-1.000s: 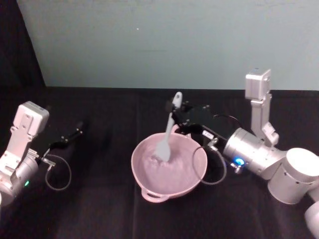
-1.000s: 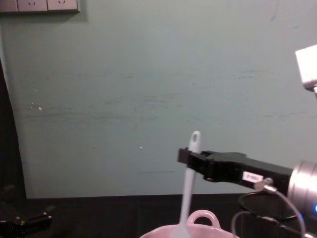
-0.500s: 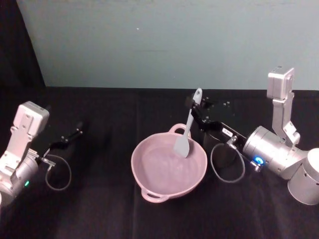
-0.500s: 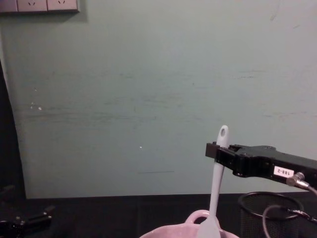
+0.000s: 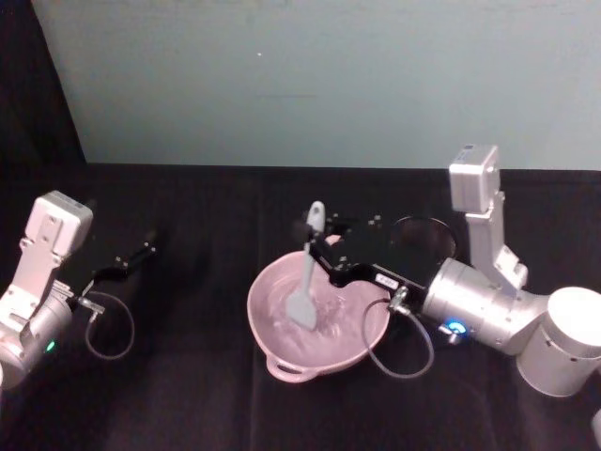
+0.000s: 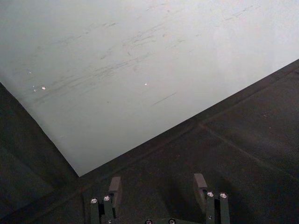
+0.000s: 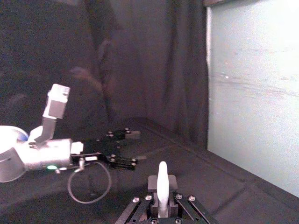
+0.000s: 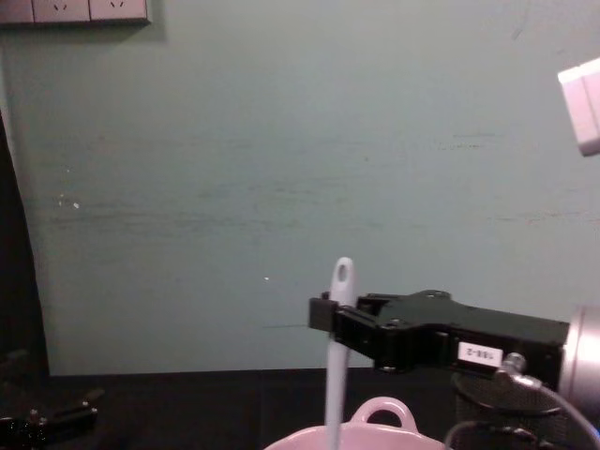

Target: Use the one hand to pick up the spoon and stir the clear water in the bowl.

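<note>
- The spoon [image 5: 307, 271] stands nearly upright, its top leaning a little toward the far wall. Its flat head is down inside the bowl [image 5: 252, 315], left of the bowl's middle, and its holed end rises above the rim.
- The head seems to sit in the water; the surface around it looks faintly rippled, but the head view is too soft to be sure.
- From the chest view the spoon [image 8: 336, 361] rises out of the bowl [image 8: 370, 439] just left of the far loop handle.
- The right tool [image 5: 315, 241] reaches in from the right over the bowl's far rim. Its fingers are closed on the upper handle just below the hole, and the right wrist view shows the white handle pinched between them [image 7: 162, 185].
- The left tool [image 5: 143, 251] rests low over the tabletop well to the left of the bowl. Its fingers [image 6: 114, 185] are spread apart with nothing between them.
- A black wire-mesh cup [image 5: 424, 235] stands behind the right arm, to the right of the bowl and apart from it.
- The tabletop [image 5: 207, 404] is covered in black cloth.
- A pale teal wall [image 8: 281, 169] closes the back, with white sockets [image 8: 75, 9] at its upper left and dark curtains [image 7: 140, 60] to the side.
</note>
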`<move>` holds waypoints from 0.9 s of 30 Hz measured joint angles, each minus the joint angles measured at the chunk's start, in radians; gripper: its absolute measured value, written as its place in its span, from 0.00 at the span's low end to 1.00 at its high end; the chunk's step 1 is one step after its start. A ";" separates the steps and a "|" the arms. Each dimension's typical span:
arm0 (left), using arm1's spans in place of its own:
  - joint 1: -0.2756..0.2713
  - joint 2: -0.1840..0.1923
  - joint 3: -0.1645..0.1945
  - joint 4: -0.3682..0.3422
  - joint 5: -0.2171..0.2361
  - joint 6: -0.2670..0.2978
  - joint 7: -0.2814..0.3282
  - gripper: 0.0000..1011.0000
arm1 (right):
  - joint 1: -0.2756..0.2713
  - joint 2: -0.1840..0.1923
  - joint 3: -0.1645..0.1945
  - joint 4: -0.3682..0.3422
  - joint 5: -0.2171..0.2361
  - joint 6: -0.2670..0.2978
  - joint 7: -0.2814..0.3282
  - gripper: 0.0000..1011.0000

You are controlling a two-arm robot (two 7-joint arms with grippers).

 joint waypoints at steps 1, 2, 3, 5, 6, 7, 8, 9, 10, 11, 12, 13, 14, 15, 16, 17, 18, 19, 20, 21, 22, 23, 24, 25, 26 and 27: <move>0.000 0.000 0.000 0.000 0.000 0.000 0.000 0.99 | 0.005 -0.004 -0.009 0.000 0.000 0.000 0.006 0.11; 0.000 0.000 0.000 0.000 0.000 0.000 0.000 0.99 | 0.008 -0.007 -0.012 0.001 0.000 0.000 0.008 0.11; 0.000 0.000 0.000 0.000 0.000 0.000 0.000 0.99 | 0.014 -0.012 -0.019 0.007 0.000 0.000 0.009 0.11; 0.000 0.000 0.000 0.000 0.000 0.000 0.000 0.99 | 0.020 -0.018 -0.024 0.014 0.000 0.000 0.010 0.12; 0.000 0.000 0.000 0.000 0.000 0.000 0.000 0.99 | 0.022 -0.021 -0.026 0.017 0.000 0.000 0.010 0.11; 0.000 0.000 0.000 0.000 0.000 0.000 0.000 0.99 | 0.028 -0.027 -0.029 0.028 0.001 -0.001 0.010 0.11; 0.000 0.000 0.000 0.000 0.000 0.000 0.000 0.99 | 0.032 -0.031 -0.030 0.034 0.002 -0.002 0.010 0.11; 0.000 0.000 0.000 0.000 0.000 0.000 0.000 0.99 | 0.034 -0.034 -0.030 0.040 0.004 -0.003 0.009 0.11; 0.000 0.000 0.000 0.000 0.000 0.000 0.000 0.99 | 0.037 -0.038 -0.030 0.046 0.006 -0.003 0.009 0.11; 0.000 0.000 0.000 0.000 0.000 0.000 0.000 0.99 | 0.043 -0.044 -0.029 0.057 0.009 -0.005 0.008 0.12; 0.000 0.000 0.000 0.000 0.000 0.000 0.000 0.99 | 0.046 -0.047 -0.029 0.064 0.009 -0.006 0.006 0.11; 0.000 0.000 0.000 0.000 0.000 0.000 0.000 0.99 | 0.052 -0.053 -0.026 0.079 0.010 -0.009 -0.002 0.11; 0.000 0.000 0.000 0.000 0.000 0.000 0.000 0.99 | 0.055 -0.056 -0.024 0.085 0.009 -0.010 -0.007 0.11; 0.000 0.000 0.000 0.000 0.000 0.000 0.000 0.99 | 0.056 -0.057 -0.022 0.089 0.009 -0.010 -0.011 0.11; 0.000 0.000 0.000 0.000 0.000 0.000 0.000 0.99 | 0.058 -0.059 -0.019 0.095 0.008 -0.011 -0.017 0.11; 0.000 0.000 0.000 0.000 0.000 0.000 0.000 0.99 | 0.060 -0.060 -0.013 0.102 0.007 -0.013 -0.026 0.11; 0.000 0.000 0.000 0.000 0.000 0.000 0.000 0.99 | 0.061 -0.060 -0.009 0.105 0.006 -0.014 -0.033 0.11; 0.000 0.000 0.000 0.000 0.000 0.000 0.000 0.99 | 0.061 -0.059 -0.001 0.109 0.004 -0.015 -0.042 0.11; 0.000 0.000 0.000 0.000 0.000 0.000 0.000 0.99 | 0.061 -0.059 -0.001 0.109 0.004 -0.015 -0.042 0.11; 0.000 0.000 0.000 0.000 0.000 0.000 0.000 0.99 | 0.061 -0.055 0.007 0.110 0.001 -0.016 -0.050 0.12; 0.000 0.000 0.000 0.000 0.000 0.000 0.000 0.99 | 0.061 -0.053 0.011 0.111 0.000 -0.017 -0.054 0.11; 0.000 0.000 0.000 0.000 0.000 0.000 0.000 0.99 | 0.060 -0.048 0.020 0.109 -0.003 -0.017 -0.061 0.11; 0.000 0.000 0.000 0.000 0.000 0.000 0.000 0.99 | 0.058 -0.043 0.024 0.107 -0.007 -0.018 -0.064 0.11; 0.000 0.000 0.000 0.000 0.000 0.000 0.000 0.99 | 0.056 -0.039 0.029 0.104 -0.008 -0.018 -0.068 0.11; 0.000 0.000 0.000 0.000 0.000 0.000 0.000 0.99 | 0.052 -0.033 0.037 0.099 -0.010 -0.019 -0.071 0.11; 0.000 0.000 0.000 0.000 0.000 0.000 0.000 0.99 | 0.047 -0.027 0.045 0.093 -0.012 -0.020 -0.075 0.11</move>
